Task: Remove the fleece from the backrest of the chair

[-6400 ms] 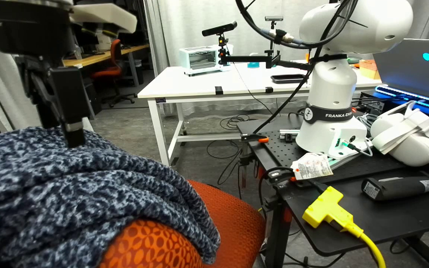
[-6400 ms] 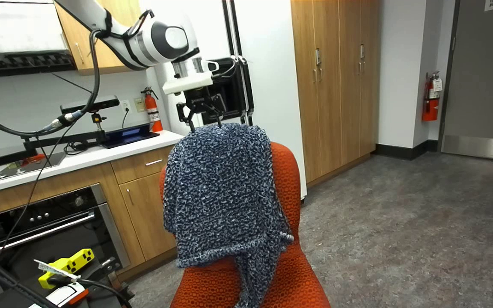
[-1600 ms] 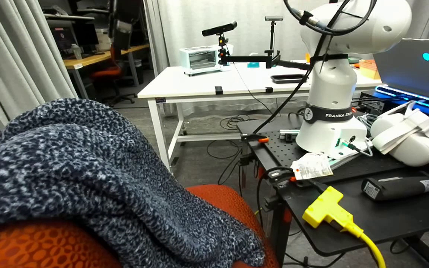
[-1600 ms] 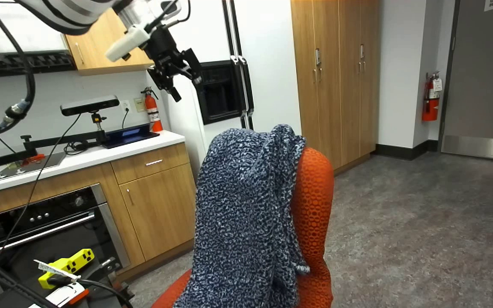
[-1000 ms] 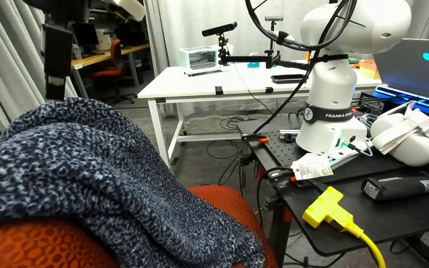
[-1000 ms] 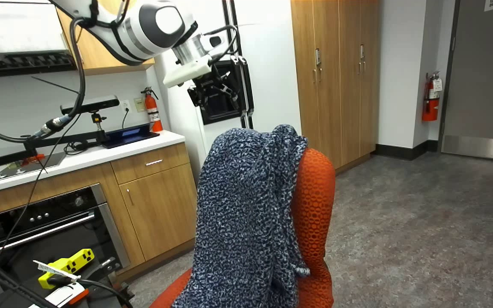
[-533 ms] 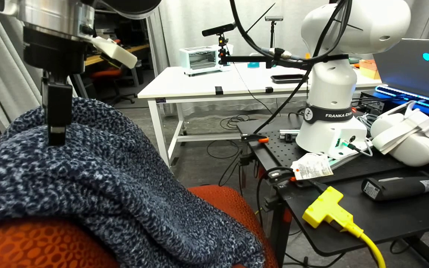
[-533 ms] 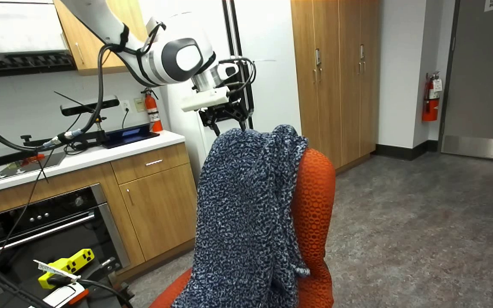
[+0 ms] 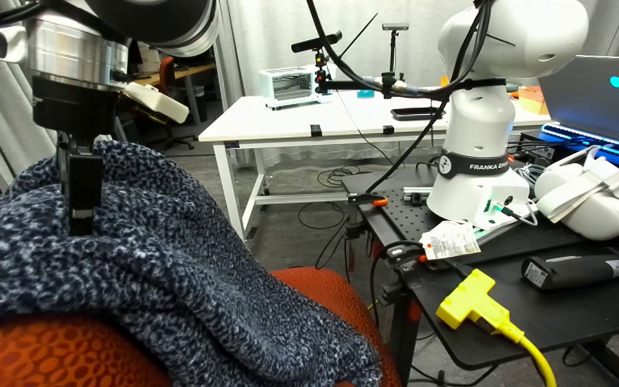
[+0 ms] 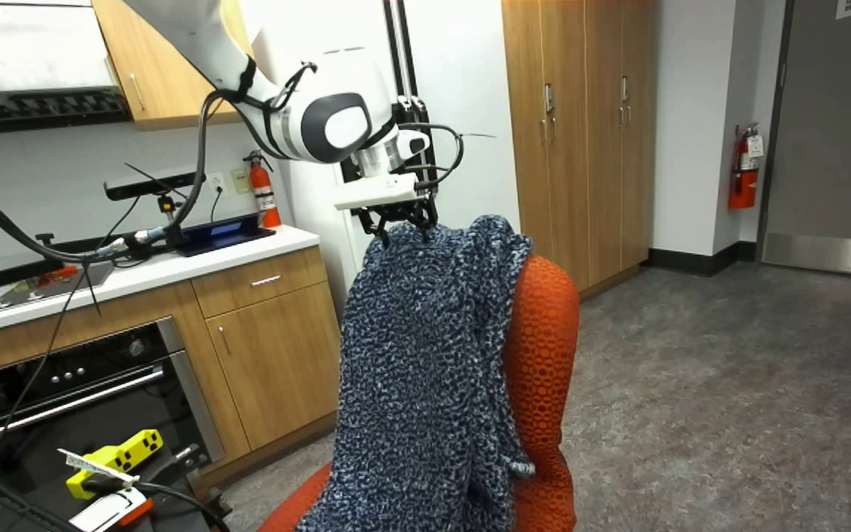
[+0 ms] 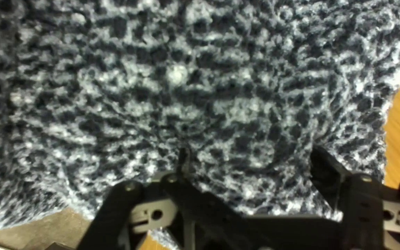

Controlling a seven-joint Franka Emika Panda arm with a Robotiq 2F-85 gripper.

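Note:
The fleece (image 10: 425, 369), fuzzy speckled navy, grey and white, hangs over the orange-red backrest (image 10: 544, 332) of the chair. Its folds also show in an exterior view (image 9: 207, 269), with bare backrest fabric (image 9: 51, 355) below and the orange seat (image 9: 315, 285) beyond. My gripper (image 10: 405, 236) points down at the top of the fleece. In the wrist view the gripper (image 11: 252, 158) is open, its fingertips (image 11: 325, 166) wide apart and against the pile. Fleece lies between the fingers, not clamped. The fingertips are not hidden by the cloth.
A black cart (image 9: 551, 317) carries the robot base (image 9: 476, 161), a yellow power splitter (image 9: 476, 306) and a white headset (image 9: 589, 199). A white table (image 9: 288, 123) stands behind. A counter (image 10: 248, 251) and a white fridge (image 10: 462, 148) are behind the chair.
Since the oldest frames the chair and fleece have shifted and the fleece has bunched into a fold. My gripper was raised away from it, then came back and down onto its top.

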